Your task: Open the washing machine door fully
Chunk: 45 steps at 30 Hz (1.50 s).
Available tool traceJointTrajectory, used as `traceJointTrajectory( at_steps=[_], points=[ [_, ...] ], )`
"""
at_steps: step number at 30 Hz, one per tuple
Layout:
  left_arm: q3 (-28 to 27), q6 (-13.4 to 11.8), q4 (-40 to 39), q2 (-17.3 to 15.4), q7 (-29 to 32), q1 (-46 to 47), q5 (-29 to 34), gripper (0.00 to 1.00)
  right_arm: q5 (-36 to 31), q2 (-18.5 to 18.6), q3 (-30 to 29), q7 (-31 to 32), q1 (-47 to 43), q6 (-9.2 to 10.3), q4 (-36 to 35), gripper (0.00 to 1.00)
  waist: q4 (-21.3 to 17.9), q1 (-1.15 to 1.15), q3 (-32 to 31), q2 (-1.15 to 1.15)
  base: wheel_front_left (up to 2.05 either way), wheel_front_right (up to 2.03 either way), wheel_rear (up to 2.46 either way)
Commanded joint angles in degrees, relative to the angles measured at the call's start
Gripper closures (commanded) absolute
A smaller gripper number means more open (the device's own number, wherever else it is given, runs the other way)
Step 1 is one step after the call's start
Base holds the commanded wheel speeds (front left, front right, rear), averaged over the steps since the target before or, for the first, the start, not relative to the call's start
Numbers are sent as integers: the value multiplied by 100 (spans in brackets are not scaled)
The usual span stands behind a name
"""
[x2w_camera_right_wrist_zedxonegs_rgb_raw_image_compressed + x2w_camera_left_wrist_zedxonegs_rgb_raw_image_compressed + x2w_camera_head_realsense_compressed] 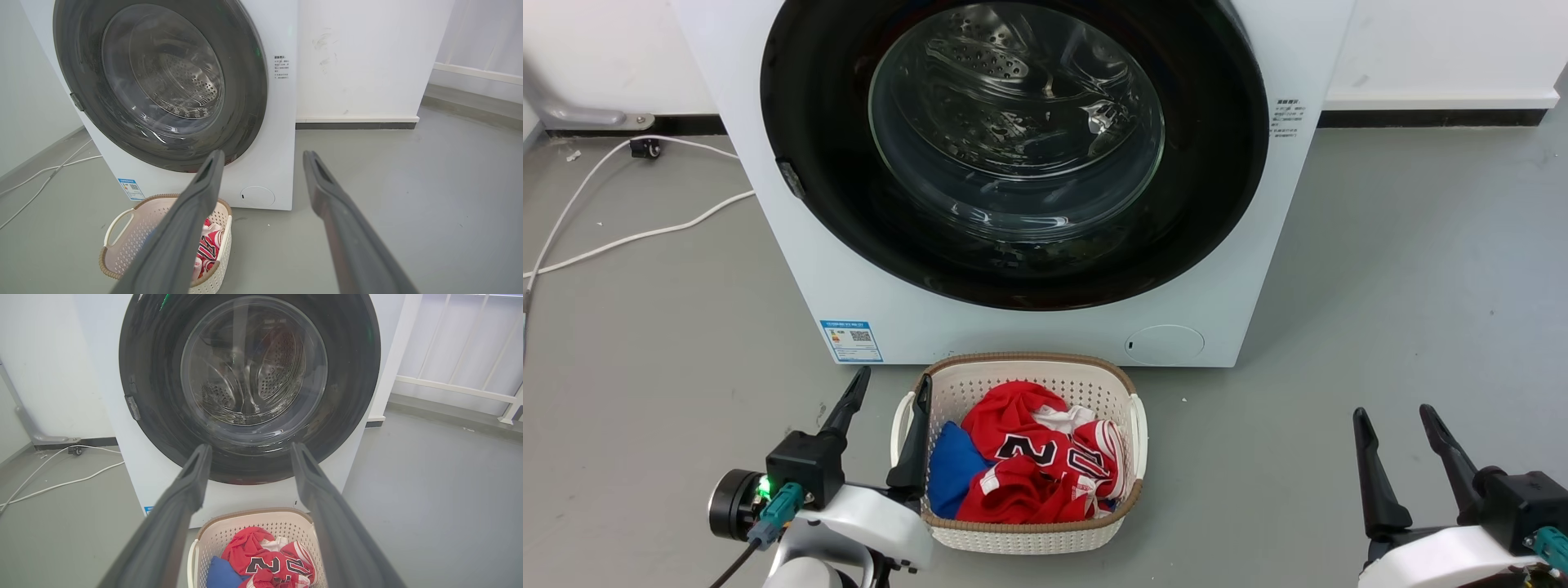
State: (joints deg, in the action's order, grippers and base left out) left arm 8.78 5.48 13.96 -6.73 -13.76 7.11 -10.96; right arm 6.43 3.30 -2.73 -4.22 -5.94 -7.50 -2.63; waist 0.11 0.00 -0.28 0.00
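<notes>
Left hand (893,377) and right hand (1393,411), spread open and empty, lower corners; perforated plastic basket (1029,537) below glossy round black door (813,155), closed.

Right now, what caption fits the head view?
Left gripper and right gripper, both open, face the closed glossy black round door.

Head downward, wrists low, sharing door (1014,147)

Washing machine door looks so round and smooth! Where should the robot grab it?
Probably the small grey tab on the left rim of the washing machine door, coming from the left. The door lies shut and flush, its glossy ring gives no other edge, and the open left gripper is nearest.
</notes>
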Motion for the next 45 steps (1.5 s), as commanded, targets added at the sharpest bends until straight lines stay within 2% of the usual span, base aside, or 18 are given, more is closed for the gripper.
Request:
traceJointTrajectory(
  at_steps=[1,12,34,35,36,38,43,45],
  points=[
    [-10,4,6,12,-45,38,121,0,-108,-24,-2,-51,-29,1,-47,0,-1,0,2,0,0,0,0],
    [-71,69,135,72,-157,81,523,0,-466,-39,0,-133,-55,2,-67,0,4,0,1,0,0,0,0],
    [-297,155,264,187,-147,90,423,0,-93,-49,-90,-178,47,1,146,0,23,0,-8,0,0,0,0],
    [-306,158,266,191,-147,91,426,0,-41,-49,-93,-167,49,1,161,6,24,0,-9,0,0,0,0],
    [-309,160,267,195,-147,93,430,0,-23,-49,-94,-159,52,1,171,56,25,0,-11,0,0,0,0],
    [-318,165,270,202,-147,94,441,0,32,-49,-85,-138,55,1,193,100,28,0,-15,0,0,0,0],
    [-348,178,272,225,-147,98,449,0,406,-49,-112,-121,81,2,243,100,29,0,-19,0,0,0,0],
    [-363,181,267,234,-147,98,454,0,1244,-48,-136,-100,108,2,331,100,28,0,-16,0,0,0,0]
  ],
)
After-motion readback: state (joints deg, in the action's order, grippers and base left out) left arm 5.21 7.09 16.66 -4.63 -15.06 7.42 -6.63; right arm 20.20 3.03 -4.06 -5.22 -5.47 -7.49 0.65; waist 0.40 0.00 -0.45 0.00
